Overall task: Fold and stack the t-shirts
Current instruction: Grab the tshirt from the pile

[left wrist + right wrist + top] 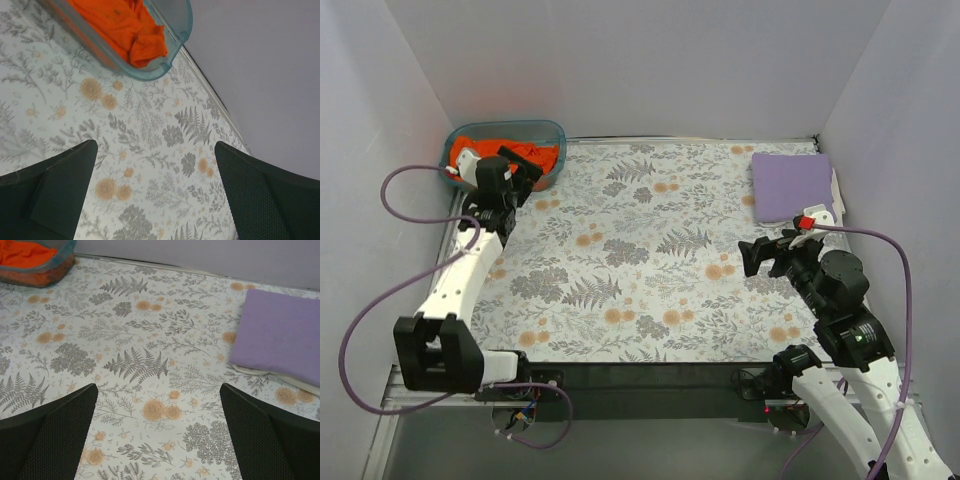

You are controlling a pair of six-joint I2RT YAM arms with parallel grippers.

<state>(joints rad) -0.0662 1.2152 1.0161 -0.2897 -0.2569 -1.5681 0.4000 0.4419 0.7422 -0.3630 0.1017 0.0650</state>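
The orange-red t-shirt [510,152] lies crumpled inside the teal plastic tub [542,128] at the far left; it also shows in the left wrist view [125,27] and the right wrist view [22,252]. The lavender t-shirt [792,185] lies folded flat at the far right, on top of something white, and shows in the right wrist view [282,335]. My left gripper [520,168] is open and empty beside the tub [165,62]. My right gripper [765,255] is open and empty above the cloth, just near of the lavender shirt.
A floral tablecloth [640,260] covers the table. White walls enclose the back and both sides. A white edge [260,372] peeks out under the lavender shirt. Purple cables loop from both arms.
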